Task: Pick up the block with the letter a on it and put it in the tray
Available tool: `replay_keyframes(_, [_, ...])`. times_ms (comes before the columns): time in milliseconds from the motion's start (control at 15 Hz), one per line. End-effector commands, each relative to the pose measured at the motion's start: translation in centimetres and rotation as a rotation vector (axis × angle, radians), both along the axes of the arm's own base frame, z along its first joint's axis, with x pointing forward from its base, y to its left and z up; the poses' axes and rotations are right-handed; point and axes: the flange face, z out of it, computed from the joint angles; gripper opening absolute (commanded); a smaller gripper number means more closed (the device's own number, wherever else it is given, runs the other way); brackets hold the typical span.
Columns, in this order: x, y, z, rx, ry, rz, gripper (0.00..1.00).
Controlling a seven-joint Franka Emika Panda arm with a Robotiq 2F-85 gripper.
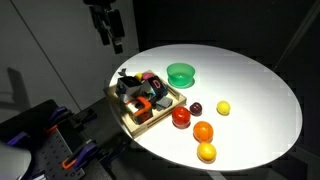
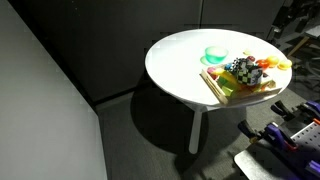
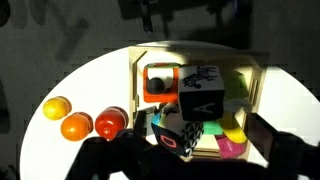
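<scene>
In the wrist view the dark block with a white letter A point(image 3: 203, 100) lies in the light-wood tray point(image 3: 136, 90), on top of other coloured pieces. A patterned dark block with a red letter point(image 3: 172, 135) lies next to it. My gripper point(image 3: 200, 142) is open and empty, its dark fingers framing the lower edge of that view well above the tray. In an exterior view the gripper point(image 1: 108, 32) hangs high over the table's back edge, apart from the tray point(image 1: 135, 120). The tray also shows in an exterior view point(image 2: 215, 85); the A block is too small to pick out there.
A round green bowl point(image 1: 181, 73) stands behind the tray on the white round table point(image 1: 250, 90). Red point(image 1: 181, 117), orange point(image 1: 203, 131) and yellow point(image 1: 206, 152) fruits lie in front, with a lemon point(image 1: 223, 108) and a dark plum point(image 1: 196, 107). The table edge is close to the tray.
</scene>
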Motion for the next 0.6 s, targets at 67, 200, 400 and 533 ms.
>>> replay_keyframes(67, [-0.6, 0.0, 0.5, 0.000, -0.030, 0.012, 1.00])
replay_keyframes(200, [-1.1, -0.1, 0.9, 0.000, -0.044, 0.017, 1.00])
replay_keyframes(400, [-1.3, 0.0, 0.9, 0.001, -0.048, 0.019, 1.00])
replay_keyframes(533, [-1.3, 0.0, 0.9, 0.001, -0.048, 0.020, 1.00])
